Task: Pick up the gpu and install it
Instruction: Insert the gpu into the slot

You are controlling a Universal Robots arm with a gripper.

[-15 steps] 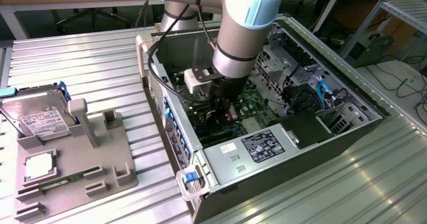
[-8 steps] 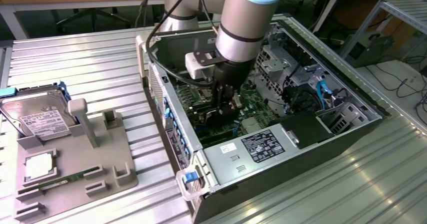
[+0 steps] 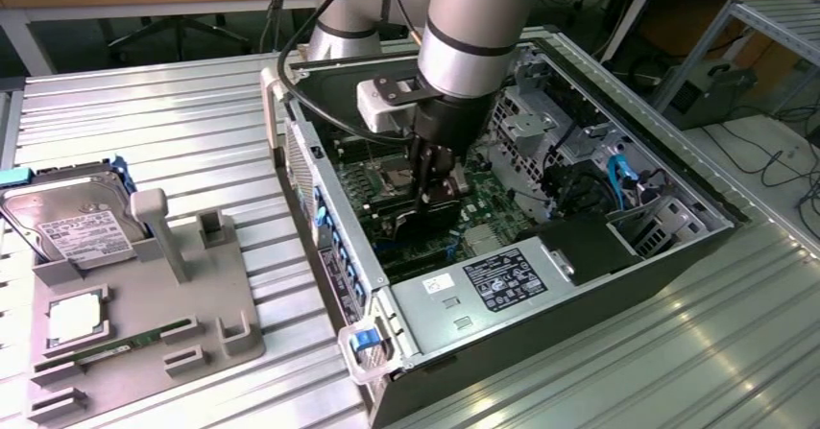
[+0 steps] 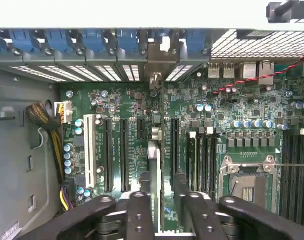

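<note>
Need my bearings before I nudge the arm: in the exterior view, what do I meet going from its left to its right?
Hard drive → grey parts tray → blue latch on the case corner → hand closing on the gpu over the motherboard → labelled power supply → blue cable.

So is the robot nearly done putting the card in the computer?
Nearly. Done: the gpu is off the gray tray and inside the open computer case, standing on edge over the motherboard slots. In hand: the hand sits right at the card. Left: I can't tell whether it is pushed fully into its slot, so installing isn't clearly finished.
</note>
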